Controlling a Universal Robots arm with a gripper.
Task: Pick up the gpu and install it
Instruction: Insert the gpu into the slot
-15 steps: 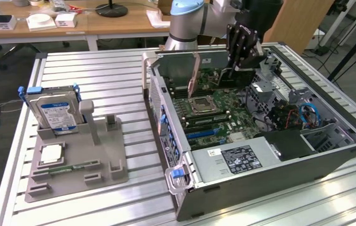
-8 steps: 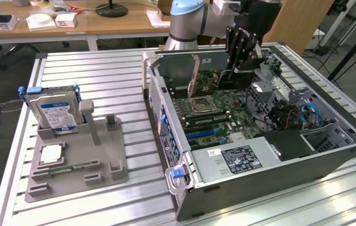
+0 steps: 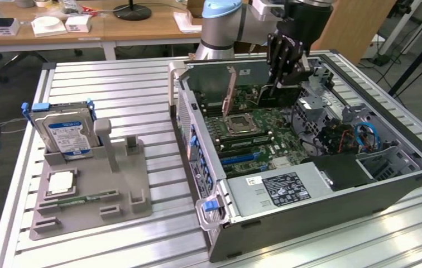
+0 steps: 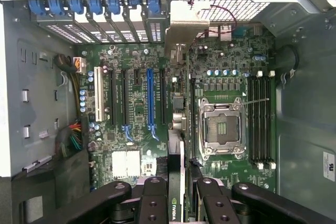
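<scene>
Currently the gripper (image 3: 284,78) is closed on the gpu (image 3: 278,96), holding it upright inside the open computer case (image 3: 389,173), in the upper middle of the exterior view. The card hangs above the motherboard (image 3: 271,139), a little beyond the CPU socket (image 3: 239,124), and I cannot tell whether its lower edge touches anything yet.

From the wrist view the gpu (image 4: 182,182) is seen edge-on as a thin dark slab between the gripper (image 4: 181,203) fingers (image 4: 152,200). It runs over the board towards its silver end bracket (image 4: 186,27), which sits near the row of blue latches (image 4: 94,6) on the case wall. The long blue slot (image 4: 150,98) lies beside the card, not under it.

I judge the gpu to be stiff and fairly light but fragile. The board can crack if twisted, and the fan and contact edge should not take any pressure. Flat pinching across the cooler body and board looks the safest hold.

On the surface (image 3: 121,95) at the exterior view's left, a hard drive (image 3: 63,131) stands in a grey holder (image 3: 121,184), well apart from the case.
</scene>
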